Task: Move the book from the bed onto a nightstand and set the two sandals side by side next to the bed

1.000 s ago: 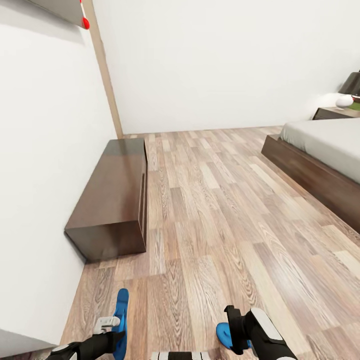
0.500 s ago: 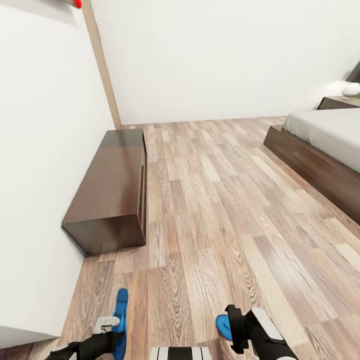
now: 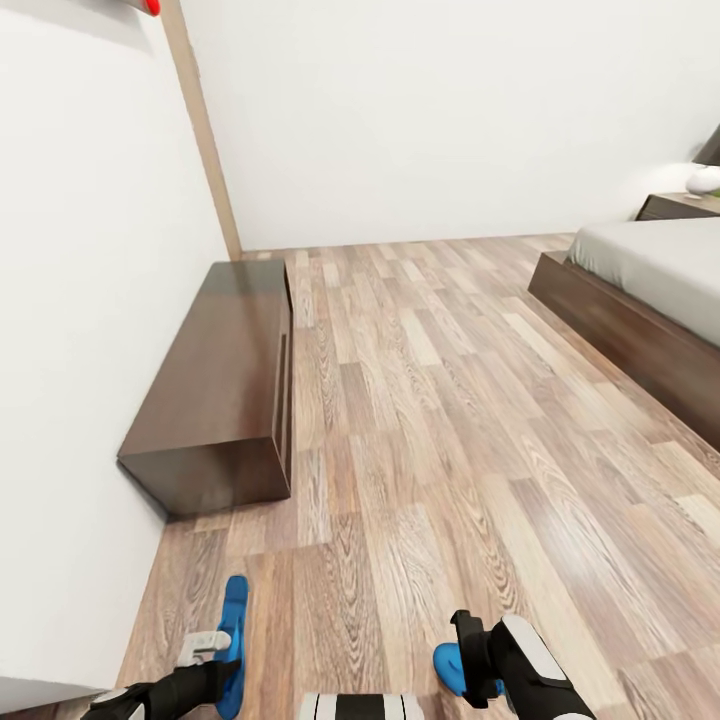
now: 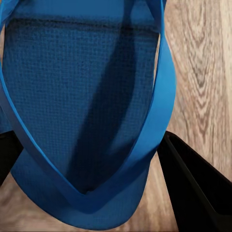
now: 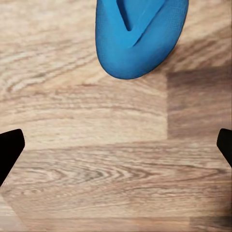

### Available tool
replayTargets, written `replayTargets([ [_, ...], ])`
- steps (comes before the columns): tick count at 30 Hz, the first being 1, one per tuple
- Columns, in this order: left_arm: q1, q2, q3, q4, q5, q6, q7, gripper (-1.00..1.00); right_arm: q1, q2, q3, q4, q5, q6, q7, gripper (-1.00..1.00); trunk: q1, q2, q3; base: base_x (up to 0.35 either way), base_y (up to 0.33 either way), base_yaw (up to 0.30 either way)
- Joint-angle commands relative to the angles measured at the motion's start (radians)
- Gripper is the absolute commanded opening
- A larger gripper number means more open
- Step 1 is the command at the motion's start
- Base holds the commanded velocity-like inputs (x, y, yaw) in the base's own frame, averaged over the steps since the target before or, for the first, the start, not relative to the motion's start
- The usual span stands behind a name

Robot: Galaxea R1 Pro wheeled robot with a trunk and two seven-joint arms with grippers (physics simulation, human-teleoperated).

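At the head view's bottom left, my left gripper (image 3: 215,650) is shut on a bright blue sandal (image 3: 233,640). In the left wrist view that sandal (image 4: 82,106) sits between the black fingers (image 4: 193,188), just above the wood floor. My right gripper (image 3: 470,660) stands open with its fingers wide apart. The second blue sandal (image 5: 140,34) shows beyond its fingertips against the floor, and it shows beside that gripper (image 3: 448,668) in the head view. The bed (image 3: 650,270) lies at the right with a nightstand (image 3: 680,206) behind it. The book is out of view.
A long low dark-brown cabinet (image 3: 215,390) stands against the white wall on the left. A white round object (image 3: 703,180) sits on the nightstand. A wide stretch of wood-plank floor (image 3: 440,400) runs between the cabinet and the bed.
The whole view has shifted a little, so the camera has moved. My left gripper with its sandal now sits slightly further left in the picture. The right gripper looks the same.
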Motion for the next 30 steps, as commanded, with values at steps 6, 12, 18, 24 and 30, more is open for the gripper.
replayTargets([
  [6,0.0,0.004,0.048,0.0,0.001,-0.001,-0.004,-1.0,0.0,0.001,-0.006,-0.002,0.001,0.006,-0.005,1.0,0.0,0.0,-0.001,0.046,0.0,0.0],
  [12,0.0,0.005,0.057,0.0,0.0,-0.002,-0.003,-1.0,0.0,0.001,-0.006,-0.002,0.001,0.006,-0.005,1.0,0.0,0.0,-0.001,0.004,0.0,0.0],
  [18,0.0,0.007,0.058,0.0,0.0,-0.002,-0.002,-1.0,0.0,0.001,-0.007,-0.003,0.001,0.005,-0.005,1.0,0.0,0.0,-0.001,0.0,0.0,0.0],
  [24,0.0,0.008,0.059,0.0,0.0,-0.002,-0.002,-1.0,0.0,0.0,-0.007,-0.002,0.002,-0.094,-0.005,1.0,0.0,0.0,-0.001,0.0,0.0,0.0],
  [30,0.0,0.008,0.06,0.0,0.0,-0.002,-0.003,-1.0,0.0,0.0,-0.006,-0.002,0.002,-0.139,-0.005,1.0,0.0,0.0,-0.001,0.0,0.0,0.0],
])
